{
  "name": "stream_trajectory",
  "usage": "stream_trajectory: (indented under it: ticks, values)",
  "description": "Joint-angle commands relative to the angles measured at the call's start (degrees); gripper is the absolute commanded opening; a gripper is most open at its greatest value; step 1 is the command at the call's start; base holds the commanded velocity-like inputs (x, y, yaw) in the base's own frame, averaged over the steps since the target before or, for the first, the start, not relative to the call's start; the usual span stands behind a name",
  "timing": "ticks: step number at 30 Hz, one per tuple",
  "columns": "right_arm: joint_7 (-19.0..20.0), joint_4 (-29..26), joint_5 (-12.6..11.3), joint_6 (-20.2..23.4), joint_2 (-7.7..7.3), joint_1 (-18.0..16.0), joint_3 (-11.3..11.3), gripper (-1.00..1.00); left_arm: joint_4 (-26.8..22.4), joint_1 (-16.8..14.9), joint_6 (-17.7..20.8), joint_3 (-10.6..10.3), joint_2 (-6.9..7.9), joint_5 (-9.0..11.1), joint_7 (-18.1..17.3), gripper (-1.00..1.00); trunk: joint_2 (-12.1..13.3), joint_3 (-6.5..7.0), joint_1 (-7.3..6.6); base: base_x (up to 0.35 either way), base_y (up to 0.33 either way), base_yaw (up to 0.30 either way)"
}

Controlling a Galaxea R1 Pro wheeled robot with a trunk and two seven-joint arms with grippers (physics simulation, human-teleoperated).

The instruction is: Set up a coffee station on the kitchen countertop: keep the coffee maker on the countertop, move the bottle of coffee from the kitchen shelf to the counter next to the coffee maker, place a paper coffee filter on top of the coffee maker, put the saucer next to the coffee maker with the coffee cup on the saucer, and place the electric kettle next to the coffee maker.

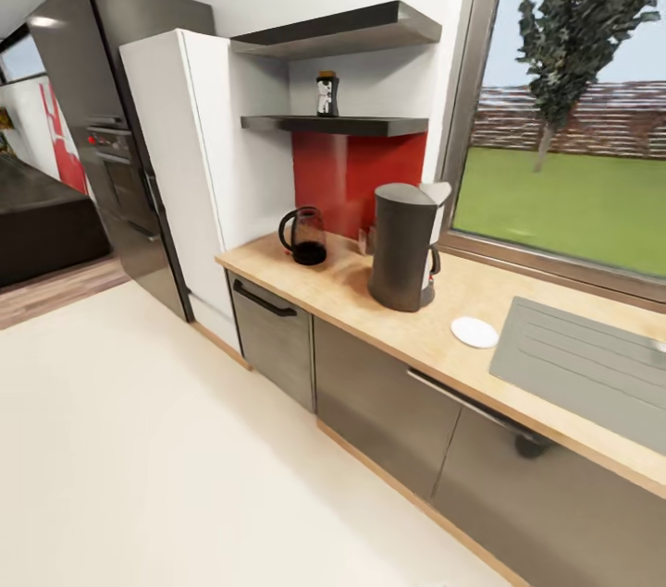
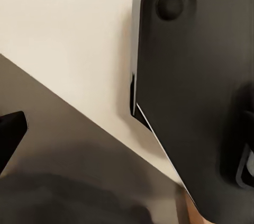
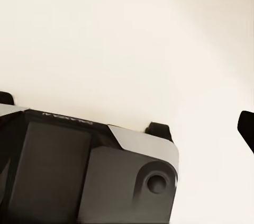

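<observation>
Approach step: bottle (image 1: pixel 326 94) stands on shelf (image 1: pixel 335 124) above counter (image 1: pixel 370 310)'s end; next, reach up. Grippers' state untellable.

Electric kettle (image 1: pixel 304 237) left of coffee maker (image 1: pixel 404 246); saucer (image 1: pixel 474 332) right.

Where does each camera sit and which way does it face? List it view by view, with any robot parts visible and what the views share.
Head view: high on the robot, looking forward and down at the kitchen countertop, coffee maker, electric kettle and bottle of coffee on the kitchen shelf.
Left wrist view: looks down at the cream floor and the robot's dark base.
Right wrist view: also down, at floor and base.
Shared: both wrist views show floor and base.
</observation>
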Motion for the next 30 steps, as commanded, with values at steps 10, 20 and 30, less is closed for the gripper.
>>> stream_trajectory:
  ticks: [10, 20, 30]
  values:
    - [-0.13, -0.1, 0.58, 0.34, 0.1, 0.83, -0.37, 1.0, -0.08, -0.05, -0.1, 0.48, -0.19, -0.46, 0.07, 1.0, -0.1, 0.03, 0.05, 0.174, 0.265, 0.266]
    - [-0.12, -0.1, 0.58, 0.34, 0.15, 1.19, -0.37, 1.0, -0.08, -0.07, -0.1, 0.44, -0.13, -0.46, 0.07, 1.0, -0.1, 0.61, 0.05, 0.209, 0.269, 0.22]
    - [-0.25, -0.1, 0.55, 0.34, 0.08, 1.2, -0.43, 1.0, -0.08, -0.07, -0.1, 0.51, -0.19, -0.46, 0.08, 1.0, -0.1, 1.25, 0.05, 0.265, 0.24, 0.176]
